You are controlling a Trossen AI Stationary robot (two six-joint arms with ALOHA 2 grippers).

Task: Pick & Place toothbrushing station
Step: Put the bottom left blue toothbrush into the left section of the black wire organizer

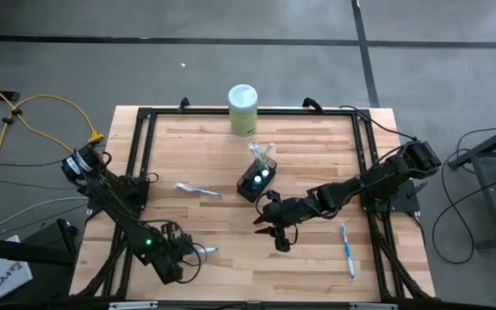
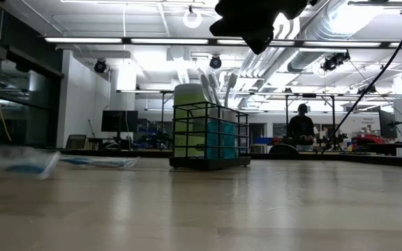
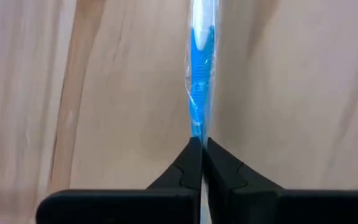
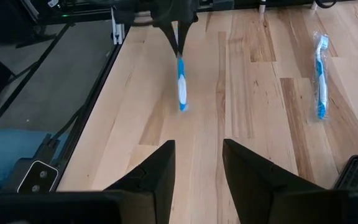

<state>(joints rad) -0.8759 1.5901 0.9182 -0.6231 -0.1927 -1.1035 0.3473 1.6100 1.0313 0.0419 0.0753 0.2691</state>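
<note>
The black wire-mesh holder (image 1: 257, 179) (image 2: 210, 136) stands on its base mid-table, with white toothbrushes and teal tubes inside. At the near left, my left gripper (image 1: 195, 251) (image 3: 202, 144) is shut on a blue-and-white toothbrush (image 1: 208, 251) (image 4: 182, 87) in a clear wrapper. My right gripper (image 1: 274, 231) (image 4: 197, 163) hovers open above the table, near the holder, with nothing between its fingers. Another toothbrush (image 1: 198, 189) (image 4: 320, 74) lies flat left of the holder. A third (image 1: 347, 248) lies at the near right. My left gripper pinches one end of the wrapped toothbrush (image 3: 197, 127) between its two fingertips. The fingers come steeply from above and lie in line with the brush. The brush slants away below the fingers (image 4: 178, 38). I cannot tell whether its free end (image 4: 182, 106) rests on the table.
A pale green canister with a white lid (image 1: 243, 108) stands at the far edge, behind the holder. A black frame (image 1: 140, 155) runs round the tabletop. Bare wood lies between the two grippers.
</note>
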